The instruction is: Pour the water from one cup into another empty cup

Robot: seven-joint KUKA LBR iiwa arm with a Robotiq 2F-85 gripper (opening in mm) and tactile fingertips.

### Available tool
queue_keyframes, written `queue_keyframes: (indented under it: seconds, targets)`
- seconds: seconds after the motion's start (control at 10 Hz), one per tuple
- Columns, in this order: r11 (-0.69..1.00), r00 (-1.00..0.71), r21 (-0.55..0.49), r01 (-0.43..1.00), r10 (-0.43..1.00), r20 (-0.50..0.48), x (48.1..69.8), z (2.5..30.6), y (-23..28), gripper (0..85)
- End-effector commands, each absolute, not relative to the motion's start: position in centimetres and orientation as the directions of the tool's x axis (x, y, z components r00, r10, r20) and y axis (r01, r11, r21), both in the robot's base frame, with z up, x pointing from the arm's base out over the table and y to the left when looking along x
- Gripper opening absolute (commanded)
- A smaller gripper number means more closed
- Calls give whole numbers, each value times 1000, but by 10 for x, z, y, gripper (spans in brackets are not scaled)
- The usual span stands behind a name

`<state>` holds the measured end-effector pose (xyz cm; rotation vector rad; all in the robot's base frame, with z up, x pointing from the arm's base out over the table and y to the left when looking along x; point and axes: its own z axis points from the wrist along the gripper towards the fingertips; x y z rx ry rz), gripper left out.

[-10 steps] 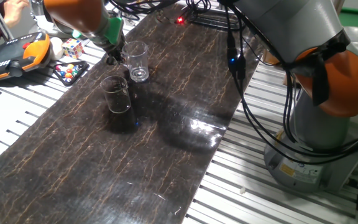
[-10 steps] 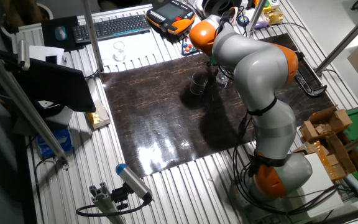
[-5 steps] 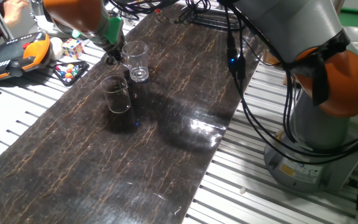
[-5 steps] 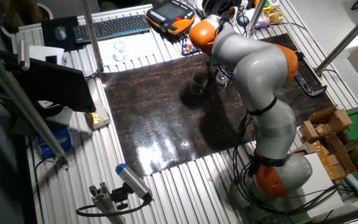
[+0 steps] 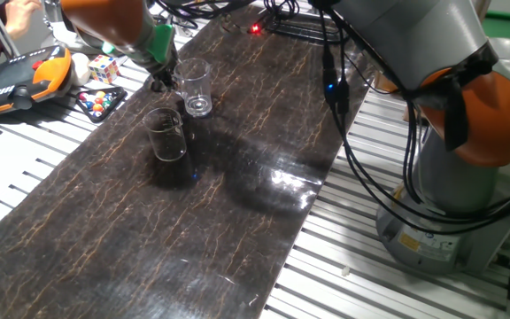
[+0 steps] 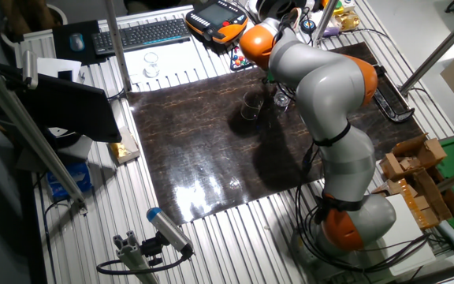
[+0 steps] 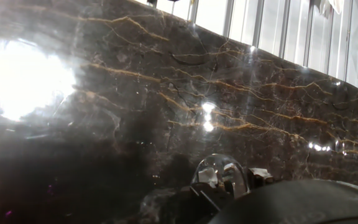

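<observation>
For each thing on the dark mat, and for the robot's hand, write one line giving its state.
Tumbler: upright on the mat, beside the hand, not lifted.
Straight-sided cup: upright, standing apart from the tumbler; contents cannot be told.
Hand: low beside the tumbler; open or shut cannot be told.
Mat: flat, glossy.

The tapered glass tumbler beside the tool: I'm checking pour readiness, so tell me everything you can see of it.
The clear tapered glass tumbler stands upright on the dark marbled slab, with a thick heavy base and a wider rim. Any water inside is too faint to make out. The tool sits close at its side; whether they touch cannot be told. The clear straight-sided cup stands apart, nearer the camera.
</observation>
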<state>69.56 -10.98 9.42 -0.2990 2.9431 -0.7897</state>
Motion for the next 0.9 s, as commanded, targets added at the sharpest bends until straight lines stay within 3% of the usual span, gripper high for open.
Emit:
queue_keyframes:
  seconds: [0.0, 0.1, 0.3, 0.4, 0.8]
  targets:
    - [850, -978, -500, -166, -207, -27, 696, 94, -110, 283]
    - [852, -978, -496, -168, -206, -24, 696, 93, -110, 200]
    - [855, -979, -490, -169, -205, -20, 696, 93, -110, 140]
    - [855, -977, -489, -175, -210, -17, 696, 93, -110, 23]
    - [842, -974, -509, -179, -225, -29, 695, 97, -109, 7]
